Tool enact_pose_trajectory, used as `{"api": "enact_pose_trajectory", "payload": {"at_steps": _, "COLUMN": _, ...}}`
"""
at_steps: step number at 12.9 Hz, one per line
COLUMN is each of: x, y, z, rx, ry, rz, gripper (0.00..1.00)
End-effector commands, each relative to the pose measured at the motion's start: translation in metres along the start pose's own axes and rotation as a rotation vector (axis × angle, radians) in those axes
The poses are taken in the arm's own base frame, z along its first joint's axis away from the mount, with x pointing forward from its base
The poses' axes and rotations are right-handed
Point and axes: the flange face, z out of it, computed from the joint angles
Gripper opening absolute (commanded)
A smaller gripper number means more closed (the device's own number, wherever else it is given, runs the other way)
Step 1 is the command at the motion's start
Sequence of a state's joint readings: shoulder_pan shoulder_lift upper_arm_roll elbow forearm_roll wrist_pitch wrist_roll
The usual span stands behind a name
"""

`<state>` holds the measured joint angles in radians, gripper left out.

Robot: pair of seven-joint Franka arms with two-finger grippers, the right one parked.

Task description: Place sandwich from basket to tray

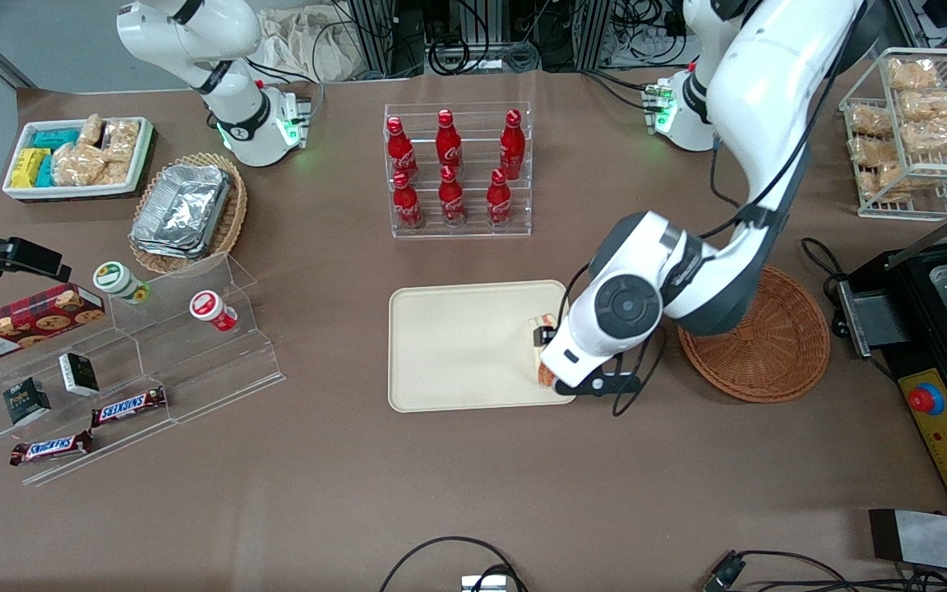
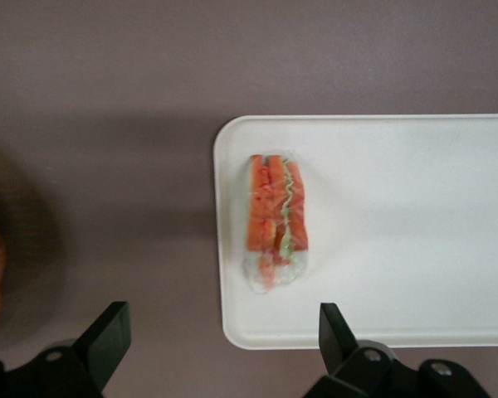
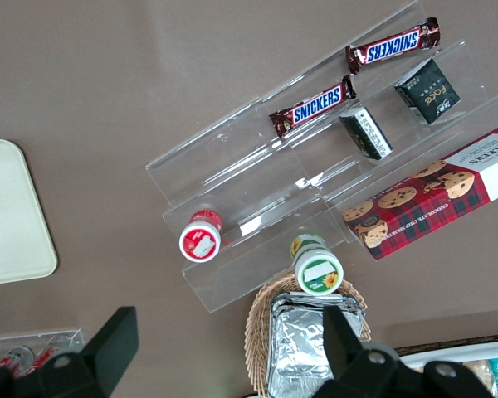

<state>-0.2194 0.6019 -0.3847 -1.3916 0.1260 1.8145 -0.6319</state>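
we see the sandwich point(image 2: 275, 220) lying on the tray point(image 2: 398, 249), close to the tray's short edge that faces the basket point(image 1: 757, 341). in the wrist view its long axis runs from 12 to 6 o'clock, parallel to that short edge, with the red-orange and pale green filling stripes running the same way; the 6 o'clock end looks pale and clear, as if wrapped, though we cannot make out more.

the jaws point(image 2: 220, 332) hang above the tray's edge, spread wide and holding nothing, one finger point(image 2: 108, 332) over the bare bench point(image 1: 473, 493) and the other over the tray's rim. they straddle the sandwich's line but sit clear of it.

in the front view the arm's wrist point(image 1: 613, 329) covers most of the sandwich point(image 1: 541, 327); only a sliver of bread and filling shows at the tray's 3 o'clock edge. the jaws themselves are only partly hidden there under the wrist.

the basket sits on the bench at 3 o'clock from the tray, near but apart from it, and partly covered by the arm. in the wrist view only a blurred brown arc of it is visible, cut off by the frame.
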Motion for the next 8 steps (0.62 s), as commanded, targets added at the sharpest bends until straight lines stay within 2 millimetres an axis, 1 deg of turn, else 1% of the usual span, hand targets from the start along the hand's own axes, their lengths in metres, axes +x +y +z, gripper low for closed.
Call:
{"api": "enact_pose_trajectory", "payload": {"at_steps": 1, "x": -0.054, "y": -0.043, "z": -0.016, "rx": 0.051, "ry": 0.070, "rz": -0.020, "gripper": 1.00}}
{"api": "enact_pose_trajectory", "payload": {"at_steps": 2, "x": -0.074, "y": -0.058, "z": -0.015, "rx": 0.058, "ry": 0.102, "rz": -0.028, "gripper": 1.00}}
{"api": "enact_pose_trajectory", "payload": {"at_steps": 3, "x": -0.090, "y": -0.067, "z": -0.016, "rx": 0.063, "ry": 0.131, "rz": -0.028, "gripper": 0.99}}
{"api": "enact_pose_trajectory", "payload": {"at_steps": 4, "x": -0.101, "y": -0.077, "z": -0.020, "rx": 0.075, "ry": 0.138, "rz": -0.022, "gripper": 1.00}}
{"api": "enact_pose_trajectory", "payload": {"at_steps": 5, "x": -0.103, "y": -0.087, "z": -0.028, "rx": 0.082, "ry": 0.142, "rz": -0.011, "gripper": 1.00}}
{"api": "enact_pose_trajectory", "payload": {"at_steps": 7, "x": -0.101, "y": -0.116, "z": -0.045, "rx": 0.075, "ry": 0.095, "rz": -0.001, "gripper": 1.00}}
{"api": "enact_pose_trajectory", "payload": {"at_steps": 8, "x": -0.099, "y": -0.134, "z": -0.055, "rx": 0.079, "ry": 0.086, "rz": 0.015, "gripper": 1.00}}
